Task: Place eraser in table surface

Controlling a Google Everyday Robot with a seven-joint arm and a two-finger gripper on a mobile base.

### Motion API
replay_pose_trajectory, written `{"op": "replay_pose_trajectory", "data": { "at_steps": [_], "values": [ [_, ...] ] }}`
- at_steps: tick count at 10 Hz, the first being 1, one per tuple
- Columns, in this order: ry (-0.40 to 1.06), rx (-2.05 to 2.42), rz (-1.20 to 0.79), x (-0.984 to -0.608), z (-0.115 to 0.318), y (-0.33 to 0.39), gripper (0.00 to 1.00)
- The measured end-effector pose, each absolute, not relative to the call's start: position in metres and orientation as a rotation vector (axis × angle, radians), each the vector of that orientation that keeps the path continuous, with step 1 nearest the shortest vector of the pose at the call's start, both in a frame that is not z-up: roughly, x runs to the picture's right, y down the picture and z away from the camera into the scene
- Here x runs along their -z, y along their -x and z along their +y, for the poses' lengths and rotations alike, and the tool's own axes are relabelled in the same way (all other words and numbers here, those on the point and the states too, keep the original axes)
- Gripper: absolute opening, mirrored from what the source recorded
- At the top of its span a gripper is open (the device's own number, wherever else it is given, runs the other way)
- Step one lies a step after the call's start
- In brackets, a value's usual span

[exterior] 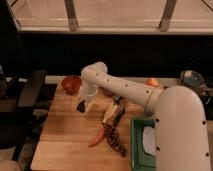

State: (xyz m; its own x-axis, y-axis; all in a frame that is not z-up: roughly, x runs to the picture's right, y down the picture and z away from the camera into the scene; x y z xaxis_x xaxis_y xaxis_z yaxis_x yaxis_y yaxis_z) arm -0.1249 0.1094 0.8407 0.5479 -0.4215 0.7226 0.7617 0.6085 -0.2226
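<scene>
Now, camera view: one view only, looking down along the arm toward the table.
Gripper: the gripper (81, 105) hangs at the end of the white arm (125, 90), low over the far left part of the table surface (65, 135).
Gripper state: cannot tell; a dark shape sits at its tip and hides the detail.
Eraser: the eraser (80, 106) appears to be that small dark block at the gripper's tip, so it lies right at the gripper, not off to any side.
Long axis: not readable; the block shows only as a small dark patch.
Key relation: eraser directly above bare wood; whether it touches the wood or hangs just over it I cannot tell.
Behind the gripper: a red bowl (71, 84), just beyond and slightly left.
Right of the gripper: a banana (110, 113) and dark clutter, near but apart.
Right and nearer the camera: a red chili (98, 138), and farther right a green tray (141, 150).
Judgement: the drop spot under the gripper looks free; the move left is likely a short lowering and release.
</scene>
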Motion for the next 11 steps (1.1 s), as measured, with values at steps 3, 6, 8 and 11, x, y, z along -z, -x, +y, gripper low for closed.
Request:
{"op": "replay_pose_trajectory", "data": {
  "at_steps": [3,6,8,11],
  "values": [
    [0.641,0.721,-0.700,-0.853,0.137,0.133,0.31],
    [0.675,0.705,-0.710,-0.856,0.147,0.134,0.60],
    [0.684,0.699,-0.720,-0.856,0.150,0.136,0.76],
    [0.660,0.674,-0.773,-0.854,0.149,0.137,0.78]
  ]
}}
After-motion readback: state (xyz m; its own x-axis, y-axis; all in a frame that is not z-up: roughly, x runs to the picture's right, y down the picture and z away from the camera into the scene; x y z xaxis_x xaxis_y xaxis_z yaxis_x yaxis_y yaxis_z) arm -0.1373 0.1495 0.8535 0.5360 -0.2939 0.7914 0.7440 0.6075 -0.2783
